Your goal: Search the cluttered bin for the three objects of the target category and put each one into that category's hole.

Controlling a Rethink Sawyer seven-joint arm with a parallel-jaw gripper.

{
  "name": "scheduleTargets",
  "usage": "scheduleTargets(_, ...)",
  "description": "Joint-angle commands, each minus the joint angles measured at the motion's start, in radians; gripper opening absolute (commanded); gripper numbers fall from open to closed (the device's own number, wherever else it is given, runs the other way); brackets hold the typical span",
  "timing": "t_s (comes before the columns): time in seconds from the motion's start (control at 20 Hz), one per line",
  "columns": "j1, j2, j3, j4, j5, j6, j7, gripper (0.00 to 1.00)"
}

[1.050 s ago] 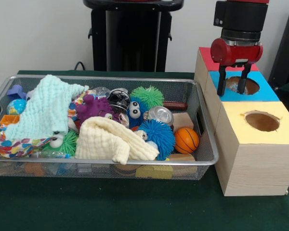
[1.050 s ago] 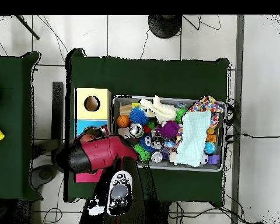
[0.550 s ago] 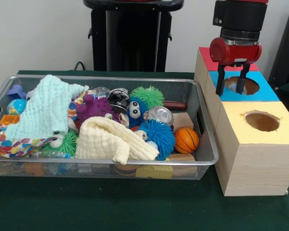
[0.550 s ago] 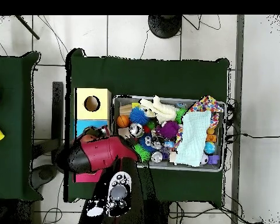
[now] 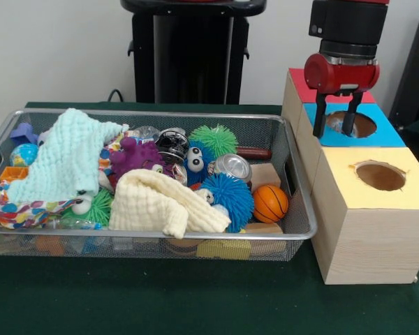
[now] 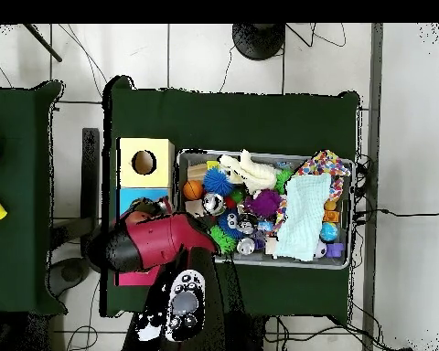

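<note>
i have the red and black gripper (image 5: 336,123) hanging over the round hole in the blue-topped wooden box (image 5: 377,135), fingers spread and holding nothing. the candidates sit in the wire mesh bin (image 5: 302,209), like the small orange basketball (image 5: 270,202). i'd lift straight up before crossing the rim. since a second ago, the gripper has stayed put.

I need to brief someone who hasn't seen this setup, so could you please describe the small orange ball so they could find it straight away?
Start at the wire mesh bin on the green table, and go to the end nearest the wooden boxes. The orange ball sits there, just beside the spiky blue ball. It is the only smooth orange ball with black basketball lines; its neighbours are fuzzy or wooden.
</note>
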Motion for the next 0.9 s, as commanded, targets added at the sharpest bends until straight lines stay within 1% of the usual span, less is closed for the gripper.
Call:
scheduleTargets(0.05,-0.023,-0.023,-0.039,-0.057,-0.008,0.062,0.127,1.0)
scheduleTargets(0.3,-0.03,-0.048,-0.034,-0.049,-0.005,0.099,0.111,1.0)
scheduleTargets(0.6,-0.023,-0.067,-0.055,-0.064,-0.023,0.156,0.092,1.0)
scheduleTargets(0.9,-0.034,-0.074,-0.06,-0.073,-0.044,0.17,0.071,1.0)
